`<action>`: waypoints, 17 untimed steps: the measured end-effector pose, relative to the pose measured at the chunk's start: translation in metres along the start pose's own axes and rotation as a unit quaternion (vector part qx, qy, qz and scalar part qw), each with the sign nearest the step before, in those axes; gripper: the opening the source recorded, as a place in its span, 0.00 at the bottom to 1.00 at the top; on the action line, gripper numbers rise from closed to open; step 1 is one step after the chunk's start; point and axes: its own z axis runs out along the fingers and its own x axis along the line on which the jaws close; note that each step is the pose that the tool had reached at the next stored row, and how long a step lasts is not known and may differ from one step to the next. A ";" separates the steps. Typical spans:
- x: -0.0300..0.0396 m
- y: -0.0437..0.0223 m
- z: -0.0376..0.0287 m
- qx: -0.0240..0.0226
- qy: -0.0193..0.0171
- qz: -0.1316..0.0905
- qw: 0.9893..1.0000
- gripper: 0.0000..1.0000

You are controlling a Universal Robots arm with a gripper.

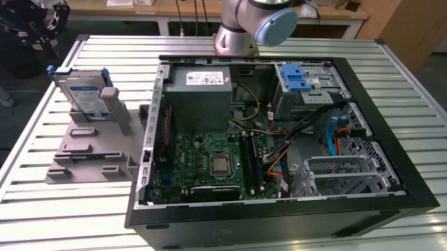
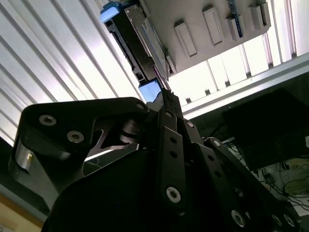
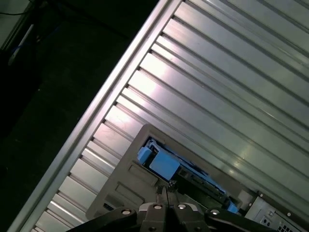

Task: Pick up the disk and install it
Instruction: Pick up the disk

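Your gripper [image 3: 165,192] pinched closed, empty, hovering near disk [image 1: 85,97]; disk parked on edge in stand [image 1: 87,157], probably so top edge's grabbable.

Legible text: none. Print-bearing surfaces, exterior view:
- Blue-and-white label on the face of the disk [image 1: 84,97], upright in the grey holder [image 1: 91,151], ten o'clock on the desk [image 1: 56,209]; lettering too small to read.
- White sticker [image 1: 202,78] on the grey metal box [image 1: 202,107] inside the computer case [image 1: 279,219], twelve o'clock; print illegible.
- White markings on the green motherboard [image 1: 196,151], six o'clock within the case; unreadable.
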 end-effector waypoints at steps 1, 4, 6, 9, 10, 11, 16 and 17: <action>0.0000 0.0000 0.0000 0.000 0.000 0.000 1.000 0.11; 0.0000 0.0000 0.0000 0.000 0.000 -0.010 1.000 0.11; 0.0000 0.0000 0.0001 0.000 0.001 -0.025 1.000 0.11; 0.0000 0.0000 0.0001 0.000 0.002 -0.050 0.999 0.11; 0.0000 0.0000 0.0001 0.000 0.002 -0.058 0.998 0.11; 0.0000 0.0000 0.0001 0.000 0.002 -0.067 0.998 0.11; 0.0000 0.0000 0.0001 0.000 0.003 -0.107 0.994 0.11; 0.0000 0.0000 0.0001 0.000 0.004 -0.114 0.993 0.11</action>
